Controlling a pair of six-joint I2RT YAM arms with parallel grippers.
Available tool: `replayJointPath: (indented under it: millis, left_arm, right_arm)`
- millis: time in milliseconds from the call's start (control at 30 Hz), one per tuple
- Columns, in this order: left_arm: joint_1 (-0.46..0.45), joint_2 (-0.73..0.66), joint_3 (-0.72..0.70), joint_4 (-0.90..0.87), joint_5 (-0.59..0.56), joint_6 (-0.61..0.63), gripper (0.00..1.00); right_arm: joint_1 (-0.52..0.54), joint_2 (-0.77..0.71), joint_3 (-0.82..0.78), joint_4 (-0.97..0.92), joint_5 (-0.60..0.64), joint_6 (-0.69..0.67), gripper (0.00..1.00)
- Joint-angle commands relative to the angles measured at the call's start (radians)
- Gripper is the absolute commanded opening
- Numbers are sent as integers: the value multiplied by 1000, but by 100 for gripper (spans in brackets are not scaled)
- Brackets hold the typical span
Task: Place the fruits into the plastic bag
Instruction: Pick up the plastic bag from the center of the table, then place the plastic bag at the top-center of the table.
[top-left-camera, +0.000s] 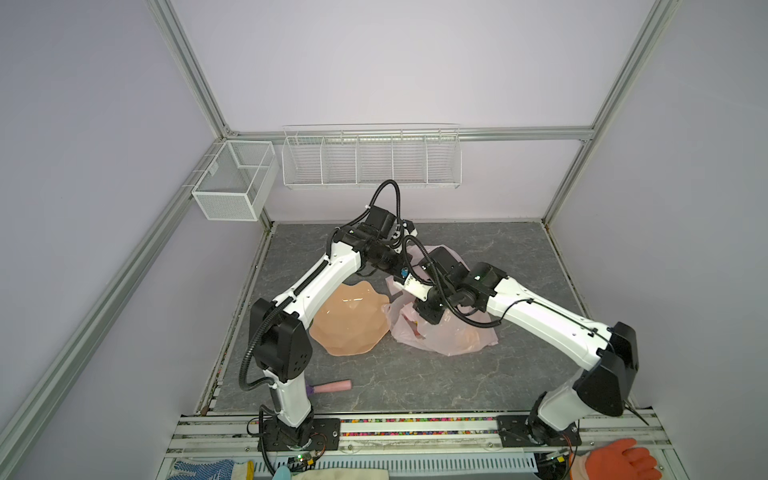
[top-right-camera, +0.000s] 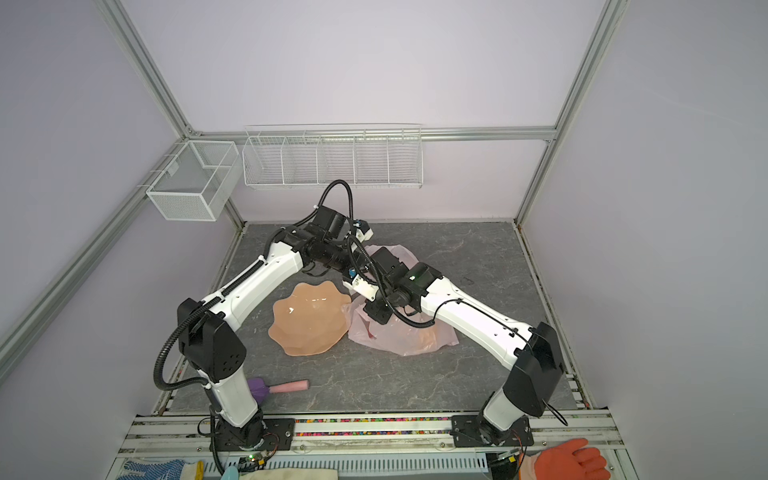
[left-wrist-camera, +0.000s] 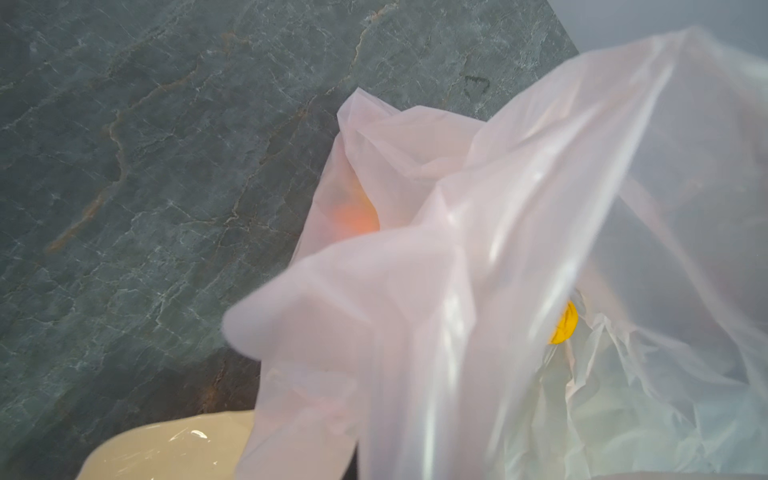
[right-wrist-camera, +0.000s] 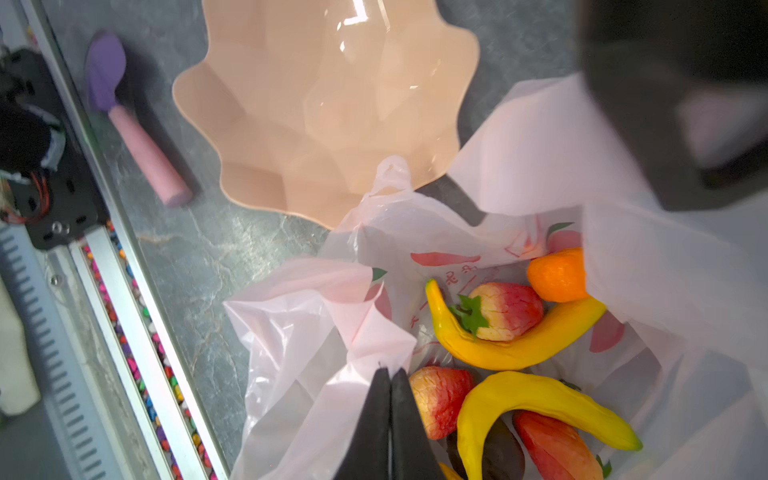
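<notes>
Right wrist: right claw (right-wrist-camera: 390, 376) clenched, pinching plastic bag (right-wrist-camera: 291, 324) rim beside fruits (right-wrist-camera: 519, 349); left claw (top-left-camera: 410, 232) clenched too.

The right gripper (right-wrist-camera: 390, 374) stands at the rim of the bag (right-wrist-camera: 291, 332), tips together on a fold. The fruits (right-wrist-camera: 519, 345) lie in the bag, just beside the tips. The dish (right-wrist-camera: 324, 104) sits left of the gripper, touching the bag's handle. The brush (right-wrist-camera: 137, 137) lies farther left, nearer the arm bases.

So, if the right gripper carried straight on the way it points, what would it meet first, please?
The plastic bag: the right gripper, shut, sits at a fold of its rim and seems to pinch it. Depth beyond that fold is unclear.
</notes>
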Motion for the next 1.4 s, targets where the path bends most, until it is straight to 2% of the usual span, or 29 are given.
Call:
replayJointPath:
  millis: [0, 167, 300, 433, 500, 600, 767, 867, 1000, 1267, 1367]
  left_arm:
    - [44, 20, 84, -12, 85, -56, 0]
    - [85, 51, 265, 36, 126, -190, 0]
    - [85, 136, 510, 79, 175, -322, 0]
    - [102, 259, 808, 136, 203, -501, 0]
    - [130, 296, 877, 226, 225, -625, 0]
    - [178, 310, 884, 364, 223, -783, 0]
    - [213, 324, 888, 460, 225, -869, 0]
    - [226, 331, 889, 410, 234, -847, 0]
    - [236, 323, 860, 269, 197, -733, 0]
    - [248, 257, 661, 245, 166, -675, 0]
    - [249, 242, 633, 214, 150, -661, 0]
  right_arm:
    - [-74, -100, -20, 124, -4, 129, 7]
    - [-184, -252, -59, 242, -41, 254, 7]
    - [-281, -320, -31, 264, -74, 337, 7]
    - [-393, -370, -14, 297, -94, 411, 7]
    - [-460, -386, -11, 313, -117, 433, 7]
    - [-553, -382, 9, 320, -135, 453, 7]
    - [-650, -314, 55, 355, -199, 493, 7]
    - [-667, -277, 72, 393, -244, 524, 7]
    - [-667, -238, 68, 414, -294, 537, 7]
    - [-667, -225, 12, 376, -284, 510, 7]
    - [-667, -215, 9, 360, -288, 502, 7]
